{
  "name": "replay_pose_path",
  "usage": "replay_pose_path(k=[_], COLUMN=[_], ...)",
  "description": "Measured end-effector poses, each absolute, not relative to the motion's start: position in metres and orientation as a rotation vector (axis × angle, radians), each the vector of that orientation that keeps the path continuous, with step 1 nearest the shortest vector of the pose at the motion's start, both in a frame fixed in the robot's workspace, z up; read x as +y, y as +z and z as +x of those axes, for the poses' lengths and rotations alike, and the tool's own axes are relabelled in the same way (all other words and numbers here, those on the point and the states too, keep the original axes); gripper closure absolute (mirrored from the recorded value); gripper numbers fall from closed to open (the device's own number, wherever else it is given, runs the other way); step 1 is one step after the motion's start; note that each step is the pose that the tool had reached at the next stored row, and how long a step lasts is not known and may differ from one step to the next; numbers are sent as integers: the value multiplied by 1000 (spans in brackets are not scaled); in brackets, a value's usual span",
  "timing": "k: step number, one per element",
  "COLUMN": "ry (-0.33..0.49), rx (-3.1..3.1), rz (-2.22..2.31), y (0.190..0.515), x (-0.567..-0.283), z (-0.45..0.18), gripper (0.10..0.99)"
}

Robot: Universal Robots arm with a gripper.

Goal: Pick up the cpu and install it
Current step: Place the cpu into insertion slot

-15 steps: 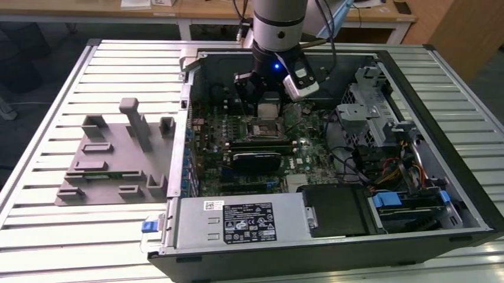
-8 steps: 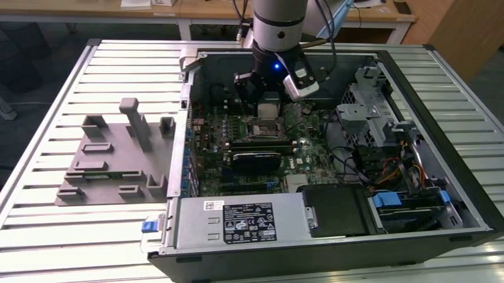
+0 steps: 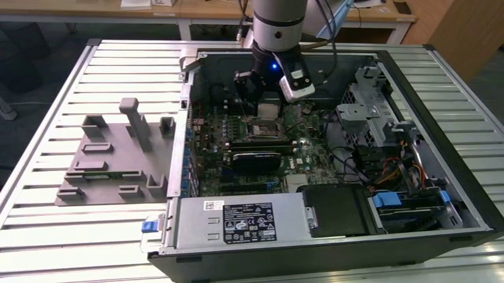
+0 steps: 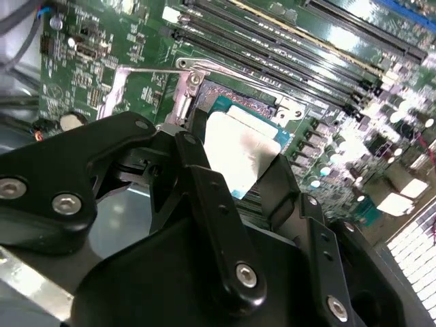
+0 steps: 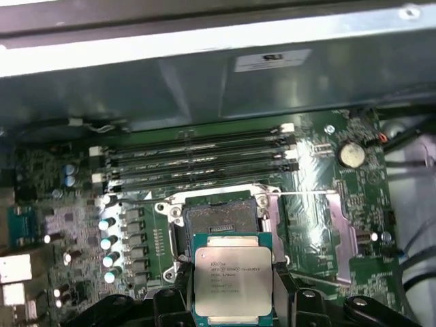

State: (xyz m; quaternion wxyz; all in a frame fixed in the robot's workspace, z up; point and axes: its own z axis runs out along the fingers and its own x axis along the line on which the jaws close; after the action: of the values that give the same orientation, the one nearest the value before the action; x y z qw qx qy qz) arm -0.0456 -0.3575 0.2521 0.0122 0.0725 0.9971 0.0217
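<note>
The cpu (image 5: 231, 279), a small square chip with a silver-grey metal top, hangs between my black fingers (image 5: 283, 281). My gripper (image 5: 231, 286) is shut on it by two opposite edges. It floats just above the open socket (image 5: 221, 221) on the green motherboard (image 5: 320, 204), slightly off to one side of it. In the second wrist view the cpu (image 4: 238, 153) tilts over the socket frame (image 4: 197, 88), held by my gripper (image 4: 238, 167). In the exterior view my gripper (image 3: 270, 111) reaches down into the open computer case over the socket (image 3: 264, 130).
Memory slots (image 5: 197, 160) run beside the socket. A black heatsink block (image 3: 256, 159) lies nearer the case front, with a power supply (image 3: 236, 221) beyond it. A drive cage (image 3: 370, 112) and cables fill the exterior view's right. A grey plastic fixture (image 3: 118, 159) stands on the slatted table outside.
</note>
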Motion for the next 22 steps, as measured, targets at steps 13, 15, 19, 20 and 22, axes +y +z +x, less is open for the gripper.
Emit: replay_pose_path(k=[13, 15, 19, 20, 22], ry=[63, 62, 60, 60, 60], rx=[3056, 3044, 3025, 3020, 3013], rz=[587, 640, 723, 740, 770], y=[252, 252, 252, 252, 252], x=[-358, -358, -358, -358, -358], z=[-46, -46, -46, -46, -46], gripper=[541, 541, 541, 541, 541])
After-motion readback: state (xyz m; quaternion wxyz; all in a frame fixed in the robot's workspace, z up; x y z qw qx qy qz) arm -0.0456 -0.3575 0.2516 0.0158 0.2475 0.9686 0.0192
